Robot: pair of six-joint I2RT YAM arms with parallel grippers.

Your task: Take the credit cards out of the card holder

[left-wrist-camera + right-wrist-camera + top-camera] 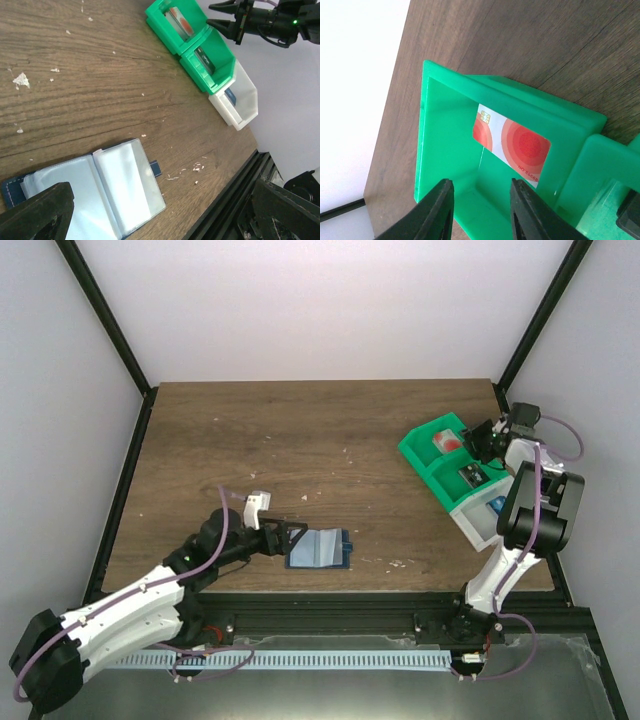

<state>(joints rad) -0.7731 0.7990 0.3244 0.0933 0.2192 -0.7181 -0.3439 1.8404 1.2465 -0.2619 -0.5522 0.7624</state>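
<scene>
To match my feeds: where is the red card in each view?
Top external: red card in the far green bin, right side.
Left wrist: red card top centre, in that green bin.
Right wrist: red card mid-frame, above the right gripper.
Shared landmark: the green bin.

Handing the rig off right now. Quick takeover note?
Left gripper: jaws open, empty, at the card holder, which lies open on the table.
Right gripper: jaws open, empty, above the far green bin.
Cards: red card in the far green bin, dark card in the middle green bin, blue card in the white bin.
Done: three cards are out and binned; the holder's visible pockets look empty.
Left: probably just check the holder for any hidden card, then pull both arms back.
</scene>
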